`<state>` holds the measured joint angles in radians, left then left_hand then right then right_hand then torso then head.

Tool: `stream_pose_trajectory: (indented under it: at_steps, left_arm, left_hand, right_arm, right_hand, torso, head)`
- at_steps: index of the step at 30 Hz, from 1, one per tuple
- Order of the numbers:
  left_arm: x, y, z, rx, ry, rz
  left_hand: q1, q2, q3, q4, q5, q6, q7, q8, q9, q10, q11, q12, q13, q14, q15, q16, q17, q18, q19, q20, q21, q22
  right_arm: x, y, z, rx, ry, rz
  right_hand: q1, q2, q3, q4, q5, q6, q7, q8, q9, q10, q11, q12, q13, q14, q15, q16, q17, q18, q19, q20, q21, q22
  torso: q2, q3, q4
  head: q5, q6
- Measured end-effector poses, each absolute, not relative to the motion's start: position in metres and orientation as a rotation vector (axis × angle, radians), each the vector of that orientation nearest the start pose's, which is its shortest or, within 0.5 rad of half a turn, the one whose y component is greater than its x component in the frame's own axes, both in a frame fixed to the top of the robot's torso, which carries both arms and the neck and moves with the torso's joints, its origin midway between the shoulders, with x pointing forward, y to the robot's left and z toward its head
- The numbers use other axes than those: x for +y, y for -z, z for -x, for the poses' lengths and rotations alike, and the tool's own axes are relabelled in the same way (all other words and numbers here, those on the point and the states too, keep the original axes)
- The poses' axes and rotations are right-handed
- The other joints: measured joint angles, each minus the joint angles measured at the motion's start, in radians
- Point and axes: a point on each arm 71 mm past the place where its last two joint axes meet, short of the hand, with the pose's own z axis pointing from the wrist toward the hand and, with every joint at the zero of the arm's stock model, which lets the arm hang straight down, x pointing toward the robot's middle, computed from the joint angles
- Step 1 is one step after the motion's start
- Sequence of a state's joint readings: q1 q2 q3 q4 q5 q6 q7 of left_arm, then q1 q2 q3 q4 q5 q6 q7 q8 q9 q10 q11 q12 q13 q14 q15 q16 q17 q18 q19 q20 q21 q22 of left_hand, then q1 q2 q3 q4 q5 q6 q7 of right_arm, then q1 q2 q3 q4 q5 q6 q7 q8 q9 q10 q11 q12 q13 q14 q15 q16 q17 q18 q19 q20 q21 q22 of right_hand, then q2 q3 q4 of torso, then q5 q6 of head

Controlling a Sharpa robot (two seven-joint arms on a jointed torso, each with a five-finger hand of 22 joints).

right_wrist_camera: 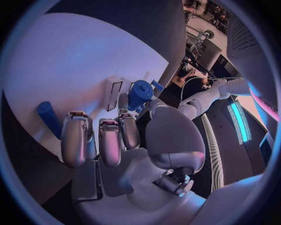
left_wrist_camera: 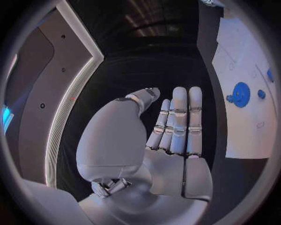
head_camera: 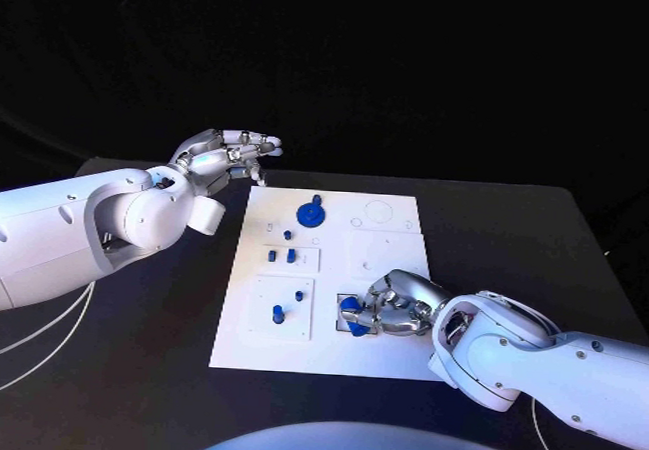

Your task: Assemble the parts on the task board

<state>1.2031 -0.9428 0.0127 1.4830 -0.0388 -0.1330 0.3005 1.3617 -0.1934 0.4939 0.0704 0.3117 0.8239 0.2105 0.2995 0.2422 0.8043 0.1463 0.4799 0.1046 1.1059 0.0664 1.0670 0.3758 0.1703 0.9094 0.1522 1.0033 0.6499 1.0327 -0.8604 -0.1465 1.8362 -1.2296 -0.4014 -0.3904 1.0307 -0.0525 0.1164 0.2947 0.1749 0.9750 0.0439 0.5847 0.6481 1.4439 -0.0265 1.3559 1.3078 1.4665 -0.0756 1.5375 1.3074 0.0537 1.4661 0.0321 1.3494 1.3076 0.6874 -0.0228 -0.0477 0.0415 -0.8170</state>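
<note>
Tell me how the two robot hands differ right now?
The left robot hand hovers off the task board, past its far left corner, fingers slightly curled and side by side, holding nothing. The right robot hand is down on the board's near part, fingers curled around a blue part. Both are silver, on white arms.

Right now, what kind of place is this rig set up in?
Probably a lab or demo test bench: a black table against a dark backdrop, a white task board with small blue parts, and monitors and equipment behind.
</note>
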Motion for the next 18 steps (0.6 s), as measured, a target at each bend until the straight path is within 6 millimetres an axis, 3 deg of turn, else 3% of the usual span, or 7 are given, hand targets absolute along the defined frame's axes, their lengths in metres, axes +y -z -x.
stream_pose_trajectory:
  at_steps: [2, 6, 9, 15, 17, 18]
  left_arm:
    - [0.2632, 0.1635, -0.4978, 1.478, 1.558, 1.105]
    - [0.2632, 0.1636, -0.4978, 1.479, 1.558, 1.105]
    - [0.2632, 0.1636, -0.4978, 1.479, 1.558, 1.105]
    - [0.2635, 0.1636, -0.4978, 1.479, 1.557, 1.106]
    - [0.2636, 0.1636, -0.4977, 1.479, 1.557, 1.106]
    - [0.2637, 0.1636, -0.4977, 1.479, 1.556, 1.106]
  left_hand:
    - [0.000, 0.000, 0.000, 0.000, 0.000, 0.000, 0.000, 0.000, 0.000, 0.000, 0.000, 0.000, 0.000, 0.000, 0.000, 0.000, 0.000, 0.000, 0.000, 0.000, 0.000, 0.000]
    - [0.000, 0.000, 0.000, 0.000, 0.000, 0.000, 0.000, 0.000, 0.000, 0.000, 0.000, 0.000, 0.000, 0.000, 0.000, 0.000, 0.000, 0.000, 0.000, 0.000, 0.000, 0.000]
    - [0.000, 0.000, 0.000, 0.000, 0.000, -0.002, -0.002, 0.000, 0.000, -0.002, 0.002, 0.003, 0.000, 0.000, 0.000, 0.000, 0.000, 0.000, 0.000, 0.000, -0.004, -0.002]
    - [0.000, 0.000, 0.000, 0.000, 0.000, -0.004, -0.004, 0.000, -0.001, -0.004, 0.004, 0.004, 0.000, 0.000, 0.000, 0.000, 0.000, 0.000, 0.000, 0.000, -0.004, -0.002]
    - [0.000, 0.000, 0.000, 0.000, 0.000, -0.004, -0.004, 0.000, -0.001, -0.004, 0.004, 0.004, 0.000, 0.000, 0.000, 0.000, 0.000, 0.000, 0.000, 0.000, -0.004, -0.002]
    - [0.000, 0.000, 0.000, 0.000, 0.000, -0.004, -0.004, 0.000, -0.001, -0.004, 0.004, 0.004, 0.000, 0.000, 0.000, 0.000, 0.000, 0.000, 0.000, 0.000, -0.004, -0.002]
  right_arm:
    - [-0.1408, 0.2685, -0.3669, 2.051, -0.767, -0.187]
    - [-0.1393, 0.2684, -0.3668, 2.048, -0.765, -0.178]
    - [-0.1387, 0.2681, -0.3667, 2.045, -0.766, -0.172]
    - [-0.1375, 0.2670, -0.3658, 2.039, -0.770, -0.161]
    - [-0.1377, 0.2664, -0.3653, 2.037, -0.772, -0.158]
    - [-0.1383, 0.2661, -0.3650, 2.035, -0.772, -0.157]
  right_hand:
    - [-0.022, 0.012, -0.026, -0.001, -0.046, 0.010, -0.010, 0.012, 0.014, 0.004, -0.004, 0.000, 0.000, -0.004, -0.004, 0.000, 0.000, 0.000, 0.000, 0.000, 0.000, 0.000]
    - [-0.075, 0.017, -0.093, 0.000, -0.108, 0.004, -0.004, 0.015, 0.020, 0.004, -0.004, 0.000, 0.000, -0.004, -0.003, 0.000, 0.000, 0.000, 0.000, 0.000, 0.000, 0.000]
    - [-0.091, 0.013, -0.133, -0.001, -0.108, 0.004, -0.004, 0.015, 0.024, 0.004, -0.004, 0.000, 0.000, -0.004, -0.003, 0.000, 0.000, 0.000, 0.000, 0.000, 0.000, 0.000]
    - [-0.095, 0.012, -0.150, -0.001, -0.103, 0.004, -0.004, 0.015, 0.026, 0.004, -0.004, -0.004, 0.000, -0.004, -0.003, 0.000, 0.000, 0.000, 0.000, 0.000, 0.000, 0.000]
    - [-0.085, 0.018, -0.157, -0.003, -0.081, 0.004, -0.004, 0.015, 0.028, 0.004, -0.004, -0.004, 0.000, -0.004, -0.003, 0.000, 0.000, 0.000, 0.000, 0.000, 0.000, 0.000]
    - [-0.056, 0.026, -0.158, -0.003, -0.047, 0.003, -0.004, 0.015, 0.031, 0.004, -0.004, -0.004, 0.000, -0.004, -0.003, 0.000, 0.000, 0.000, 0.000, 0.000, 0.000, 0.000]
  torso:
    - [0.000, 0.0003, -0.0004]
    - [-0.001, 0.0000, -0.0005]
    - [-0.001, -0.0001, -0.0005]
    - [-0.001, -0.0001, -0.0005]
    - [-0.001, -0.0001, -0.0008]
    - [-0.001, -0.0001, -0.0011]
  head:
    - [-0.001, 0.000]
    - [-0.002, 0.001]
    - [-0.003, 0.002]
    - [-0.005, 0.001]
    - [-0.005, 0.001]
    - [-0.005, 0.001]
